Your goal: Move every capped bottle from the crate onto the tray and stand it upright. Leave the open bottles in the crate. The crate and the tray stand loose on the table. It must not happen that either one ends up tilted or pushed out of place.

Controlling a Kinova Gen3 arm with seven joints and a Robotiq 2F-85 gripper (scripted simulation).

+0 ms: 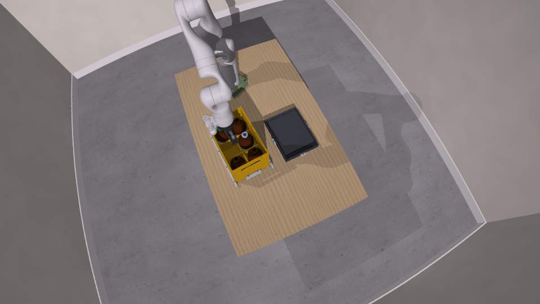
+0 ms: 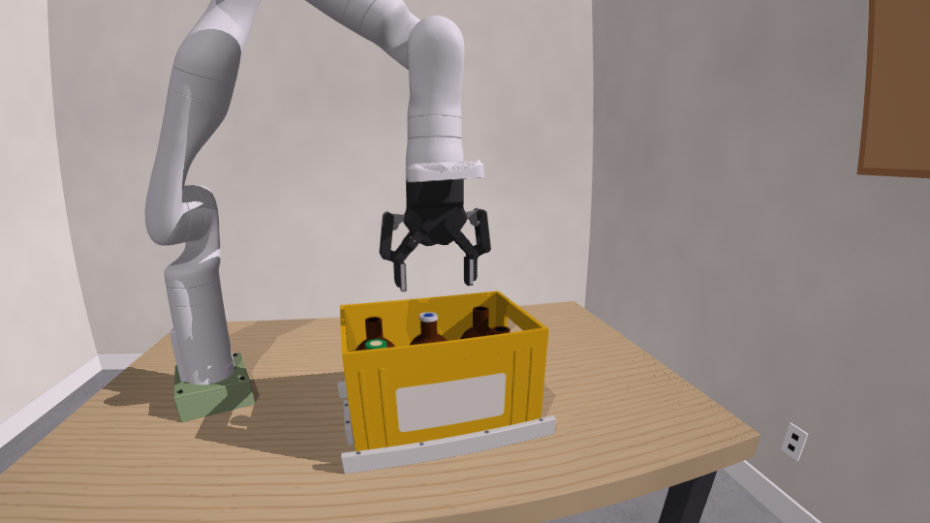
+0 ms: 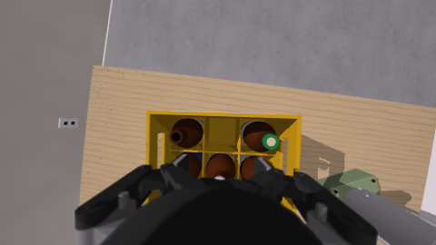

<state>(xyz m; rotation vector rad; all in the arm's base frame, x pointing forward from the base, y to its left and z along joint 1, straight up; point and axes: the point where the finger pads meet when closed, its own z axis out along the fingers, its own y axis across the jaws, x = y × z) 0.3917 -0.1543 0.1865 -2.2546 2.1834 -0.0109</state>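
Observation:
The yellow crate (image 1: 258,165) (image 2: 449,364) (image 3: 223,114) holds brown bottles. A bottle with a white-and-blue cap (image 1: 246,141) (image 2: 428,326) (image 3: 221,167) stands in a middle compartment. A bottle with a green cap (image 2: 376,344) (image 3: 256,134) stands in a corner compartment. Open bottles (image 1: 255,153) (image 2: 480,321) (image 3: 189,132) stand in other compartments; one middle compartment (image 3: 222,132) is empty. The dark tray (image 1: 292,132) lies beside the crate with nothing on it. My gripper (image 1: 233,140) (image 2: 435,276) (image 3: 221,162) is open and empty, above the crate; its body hides part of the crate in the wrist view.
White strips (image 1: 253,174) (image 2: 454,444) lie along the crate's foot. The green robot base (image 1: 241,86) (image 2: 213,394) (image 3: 356,182) stands on the wooden table (image 1: 294,196) (image 2: 617,403) (image 3: 132,91). The crate walls rise around the bottles.

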